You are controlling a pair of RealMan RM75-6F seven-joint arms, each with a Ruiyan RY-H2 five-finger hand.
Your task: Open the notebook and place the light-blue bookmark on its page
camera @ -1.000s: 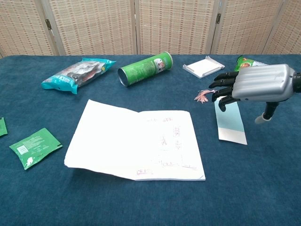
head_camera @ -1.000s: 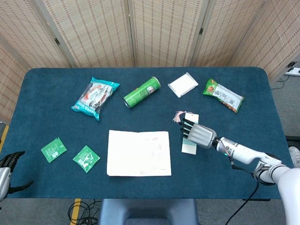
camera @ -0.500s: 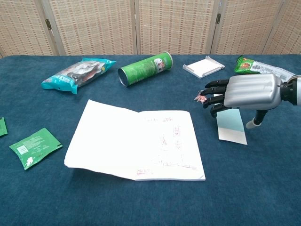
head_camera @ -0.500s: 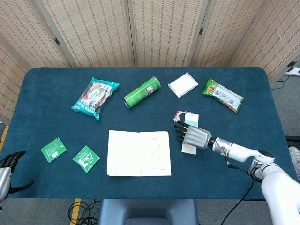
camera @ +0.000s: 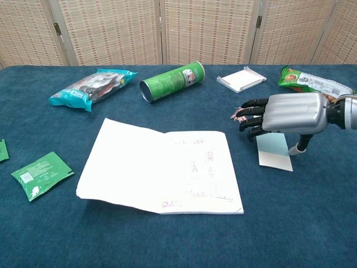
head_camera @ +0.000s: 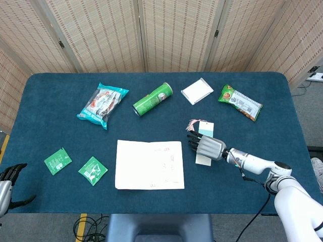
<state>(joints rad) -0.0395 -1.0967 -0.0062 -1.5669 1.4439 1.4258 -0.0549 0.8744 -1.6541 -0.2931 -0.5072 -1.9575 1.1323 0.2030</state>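
The notebook (head_camera: 150,164) (camera: 162,167) lies open at the front middle of the table, with its white pages up. To its right the light-blue bookmark (head_camera: 203,160) (camera: 274,155) lies flat on the cloth, its pink tassel (camera: 239,113) at the far end. My right hand (head_camera: 207,146) (camera: 287,114) hangs palm down low over the bookmark's middle. Its fingers are stretched toward the notebook, its thumb points down beside the bookmark's right edge, and it holds nothing. My left hand (head_camera: 11,176) shows only in the head view, off the table's front left corner, fingers apart and empty.
Along the back lie a teal snack bag (head_camera: 102,104), a green crisps can (head_camera: 152,100) on its side, a white box (head_camera: 197,91) and a green snack packet (head_camera: 240,102). Two green sachets (head_camera: 57,161) (head_camera: 93,170) lie left of the notebook.
My right hand has slid left toward the notebook and sunk lower over the bookmark. The bookmark, the notebook and the left hand have stayed where they were.
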